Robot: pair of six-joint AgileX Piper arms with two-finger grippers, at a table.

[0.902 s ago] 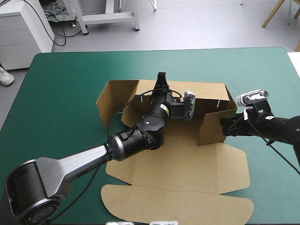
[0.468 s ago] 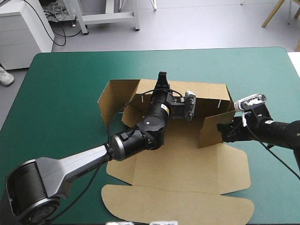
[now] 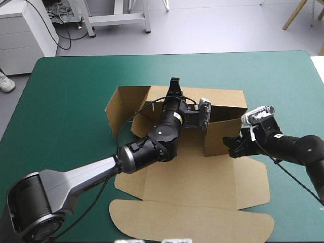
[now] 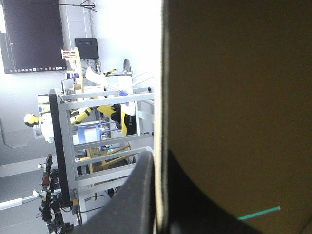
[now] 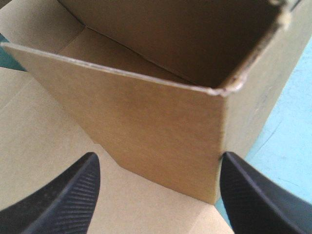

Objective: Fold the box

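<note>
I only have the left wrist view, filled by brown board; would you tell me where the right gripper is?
Observer: The right gripper is open, with the box's raised right-hand flap just ahead of it.
Operator: Thank you; is the lid up?
Observer: No, the lid lies flat on the teal-green cover, toward the near edge.
Operator: And which wall am I holding?
Observer: The left gripper pinches the far wall's top edge.

1. My right gripper (image 3: 231, 150) is spread wide, and the box (image 3: 202, 177) has a raised side wall (image 5: 146, 122) straight ahead of it, barring the way forward.
2. My left arm (image 3: 147, 149) lies across the box floor.
3. The teal-green cover (image 3: 283, 86) beside the box lies bare, and the lid (image 3: 192, 223) lies flat and low.
</note>
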